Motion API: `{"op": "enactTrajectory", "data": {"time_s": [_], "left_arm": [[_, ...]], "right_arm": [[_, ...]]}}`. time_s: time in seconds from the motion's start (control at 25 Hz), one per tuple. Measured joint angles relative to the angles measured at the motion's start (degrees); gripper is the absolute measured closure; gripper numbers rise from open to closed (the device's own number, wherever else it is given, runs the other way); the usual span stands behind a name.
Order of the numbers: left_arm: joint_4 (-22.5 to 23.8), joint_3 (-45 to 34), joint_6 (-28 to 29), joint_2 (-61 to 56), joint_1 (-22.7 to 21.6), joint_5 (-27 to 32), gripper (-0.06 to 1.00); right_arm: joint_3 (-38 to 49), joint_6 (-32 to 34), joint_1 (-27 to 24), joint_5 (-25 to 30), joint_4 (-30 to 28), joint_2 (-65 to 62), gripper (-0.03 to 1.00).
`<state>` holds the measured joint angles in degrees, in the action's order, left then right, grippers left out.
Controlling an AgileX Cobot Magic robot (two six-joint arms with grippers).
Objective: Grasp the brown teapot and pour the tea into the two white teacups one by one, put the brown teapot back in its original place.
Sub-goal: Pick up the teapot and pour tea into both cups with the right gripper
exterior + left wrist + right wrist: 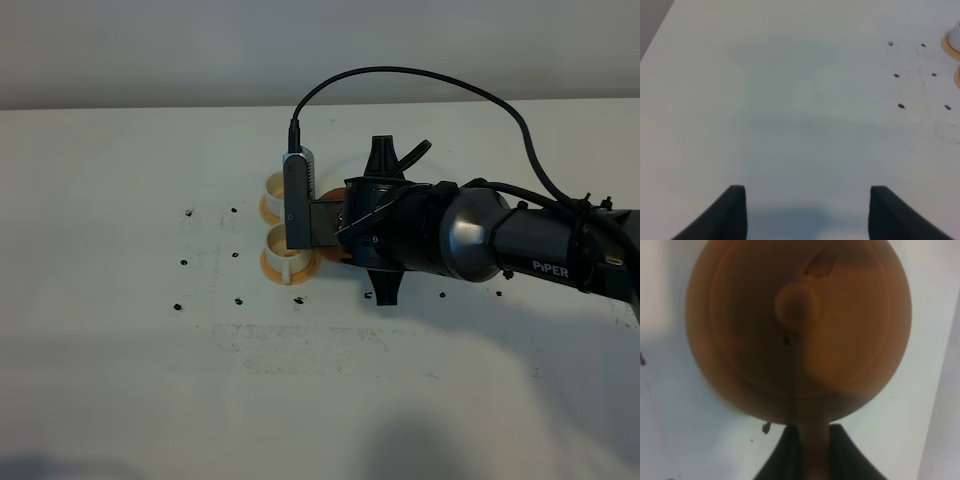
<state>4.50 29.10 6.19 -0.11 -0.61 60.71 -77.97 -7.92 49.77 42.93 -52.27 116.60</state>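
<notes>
The brown teapot [797,330] fills the right wrist view from above, its lid knob in the middle. My right gripper [812,442] is shut on the teapot's stubby side handle. In the exterior view the arm and wrist camera hide most of the teapot [334,190], which is just right of the two white teacups. The far teacup [281,188] and the near teacup [287,248] each sit on an orange coaster. I cannot make out the cream-white coaster. My left gripper [807,210] is open and empty over bare table, with the coasters' edges [951,46] far off to its side.
The white table [150,330] carries several small black marks [183,262] left of and in front of the cups. The right arm's black cable [420,75] arcs above the table behind the teapot. The table's back edge meets a grey wall.
</notes>
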Motion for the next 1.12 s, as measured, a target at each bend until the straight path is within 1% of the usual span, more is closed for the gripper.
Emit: {"op": "enactTrajectory", "data": {"time_s": [0.52, 1.12], "left_arm": [[0.00, 0.00, -0.05, 0.00, 0.00, 0.00, 0.44], [0.00, 0.00, -0.05, 0.00, 0.00, 0.00, 0.44]], "right_arm": [[0.00, 0.00, 0.00, 1.25, -3.11, 0.00, 0.84], [0.00, -0.13, 0.00, 1.37, -4.60, 0.00, 0.84]]}}
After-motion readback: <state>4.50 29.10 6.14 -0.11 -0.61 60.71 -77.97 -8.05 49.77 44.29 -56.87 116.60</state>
